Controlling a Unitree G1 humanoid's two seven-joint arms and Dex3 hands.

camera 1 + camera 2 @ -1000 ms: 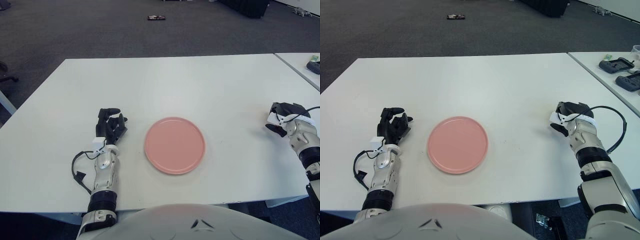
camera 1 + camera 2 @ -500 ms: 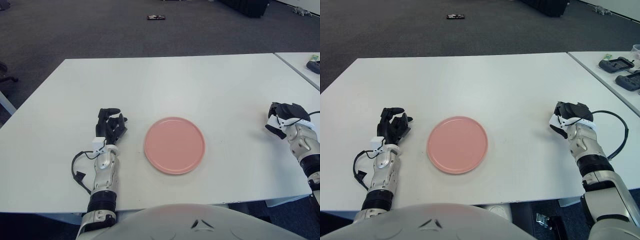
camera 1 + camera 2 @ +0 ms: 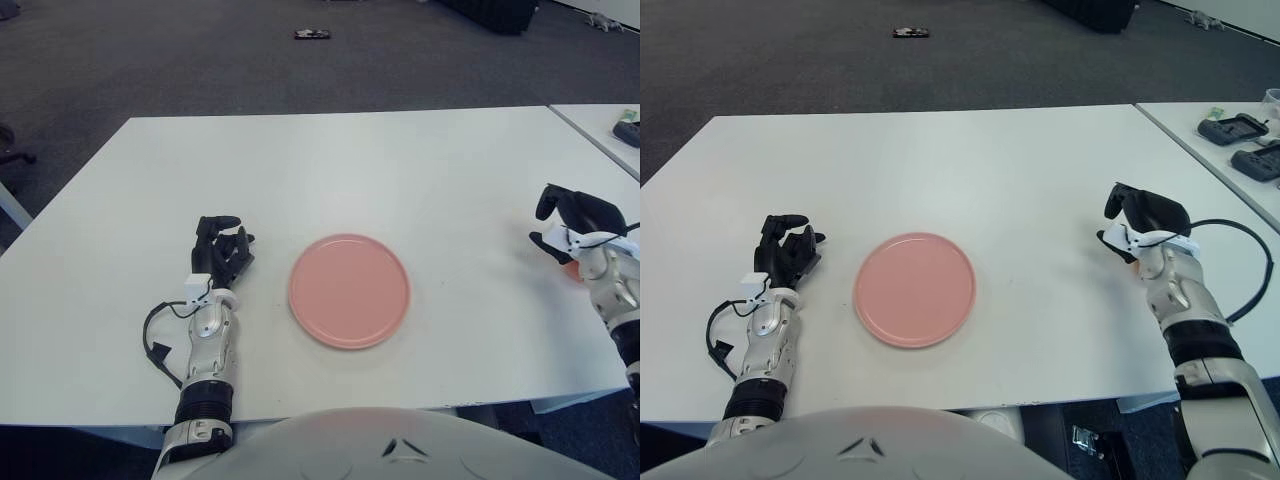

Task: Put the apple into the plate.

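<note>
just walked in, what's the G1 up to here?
It is working on getting an apple onto the pink plate, which lies bare mid-table. The right hand is at the table's right side with its wrist over something small and orange-red, barely visible under it, likely the apple; a firm grasp cannot be confirmed. The left hand shows idle just left of the plate, holding nothing.
</note>
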